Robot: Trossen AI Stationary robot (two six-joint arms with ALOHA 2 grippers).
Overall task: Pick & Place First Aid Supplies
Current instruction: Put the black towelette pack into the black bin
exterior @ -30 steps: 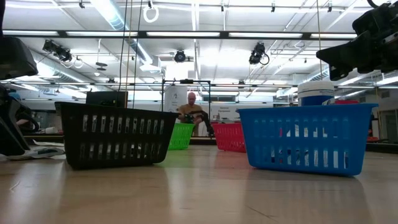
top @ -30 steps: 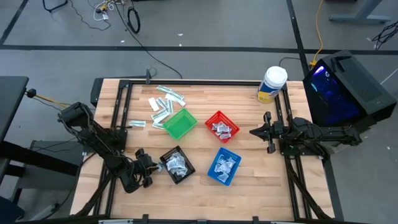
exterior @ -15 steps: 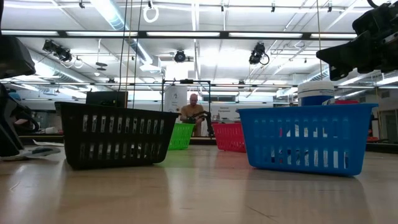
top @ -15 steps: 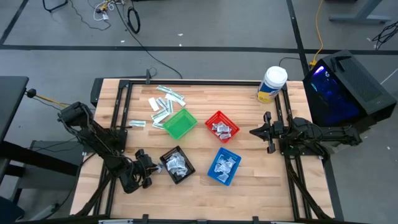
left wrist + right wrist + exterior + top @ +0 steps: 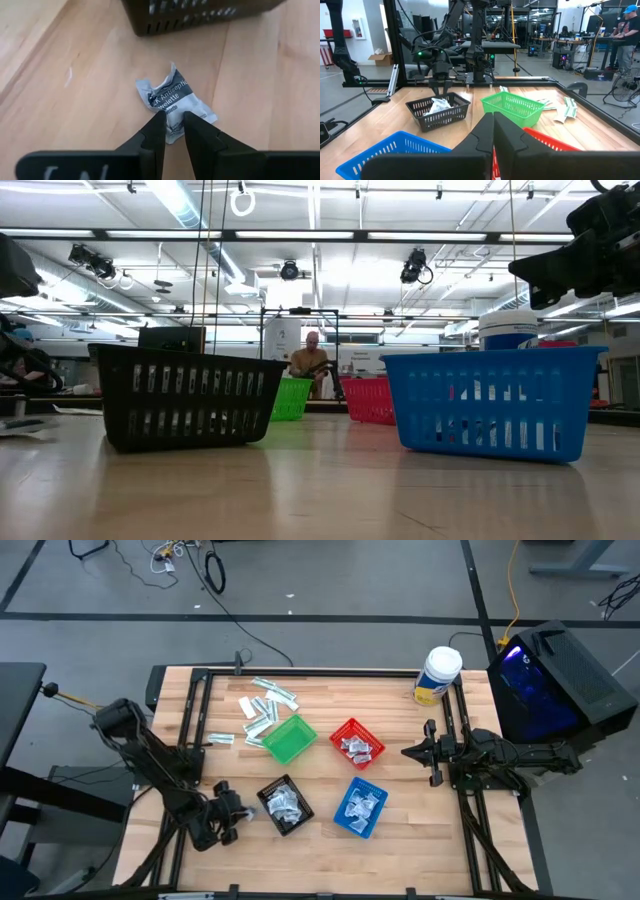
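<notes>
Beside the black basket (image 5: 285, 806), the left claw (image 5: 173, 116) is over a crumpled packet (image 5: 175, 101).
The packet touches the counter (image 5: 85, 95); the right claw (image 5: 493, 117) waits closed.

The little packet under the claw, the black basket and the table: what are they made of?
The packet looks like crinkled foil-paper wrap: creased, printed with "Antiseptic". The left gripper has it under its fingertips. The black basket looks like moulded plastic, with slotted walls. The table looks like pale wood planks, with visible grain and a smooth finish.

Sachet (image 5: 176, 106) lettering partly hidden by left pincer (image 5: 173, 118), black basket (image 5: 200, 14) cut off by picture's edge
</notes>
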